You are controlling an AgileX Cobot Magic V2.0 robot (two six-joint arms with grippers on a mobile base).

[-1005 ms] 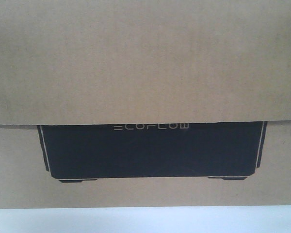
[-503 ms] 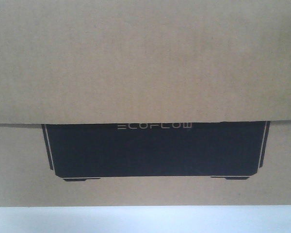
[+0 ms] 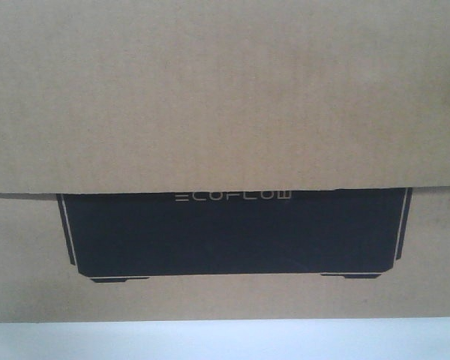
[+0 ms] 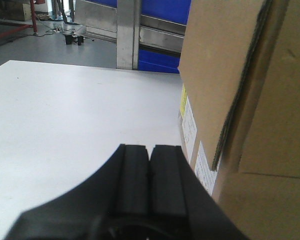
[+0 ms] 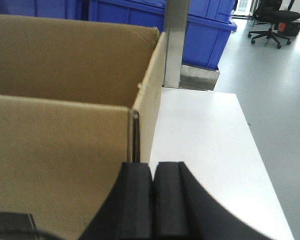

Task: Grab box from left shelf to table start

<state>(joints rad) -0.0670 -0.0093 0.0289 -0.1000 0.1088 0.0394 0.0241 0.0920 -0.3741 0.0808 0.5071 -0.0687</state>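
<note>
Filling the front view, ECOFLOW carton (image 3: 225,97) on white worktop (image 4: 65,115); blue bins (image 5: 200,25) behind; both tools (image 4: 150,172) (image 5: 153,195) pressed together, empty.

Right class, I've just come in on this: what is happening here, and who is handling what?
A two-armed robot is dealing with a large cardboard box printed with a black ECOFLOW panel. The box sits on the white table, filling the front view. The left gripper is beside one side of the box and the right gripper beside the other, both with jaws closed on nothing. Neither gripper clearly touches the cardboard. Blue bins stand behind.
</note>
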